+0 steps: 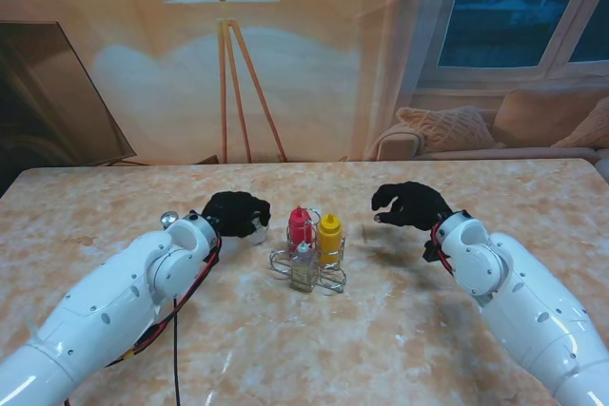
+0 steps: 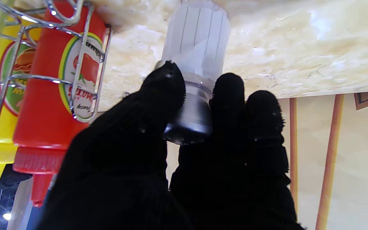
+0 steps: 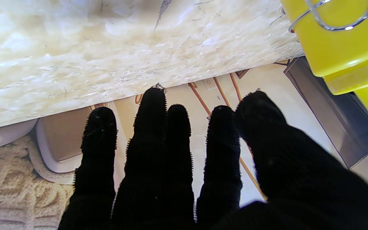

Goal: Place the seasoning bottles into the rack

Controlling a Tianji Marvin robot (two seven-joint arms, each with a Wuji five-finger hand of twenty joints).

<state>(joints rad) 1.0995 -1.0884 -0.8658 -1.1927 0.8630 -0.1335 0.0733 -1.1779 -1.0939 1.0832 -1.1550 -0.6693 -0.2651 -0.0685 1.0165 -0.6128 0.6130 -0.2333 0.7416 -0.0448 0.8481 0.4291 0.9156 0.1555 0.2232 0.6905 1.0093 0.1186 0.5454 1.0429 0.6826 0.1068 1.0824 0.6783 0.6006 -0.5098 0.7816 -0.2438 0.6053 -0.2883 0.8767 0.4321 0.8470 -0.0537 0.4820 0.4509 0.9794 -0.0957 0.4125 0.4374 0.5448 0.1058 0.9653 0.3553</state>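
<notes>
Gripping the clear shaker [image 2: 196, 44] beside the rack [image 1: 306, 268], left hand [image 1: 235, 213]; right hand [image 1: 411, 204] spread empty.

left hand [image 1: 234, 213] hides most of the shaker [image 1: 257, 228]; its base is cut off in the wrist view.

Label print on the red ketchup bottle [image 2: 48, 105] — upside down, too blurred for reading.

Glossy wire rack [image 1: 306, 263], shiny plastic bottles [image 1: 329, 236], polished marble-look table [image 1: 381, 339].
</notes>
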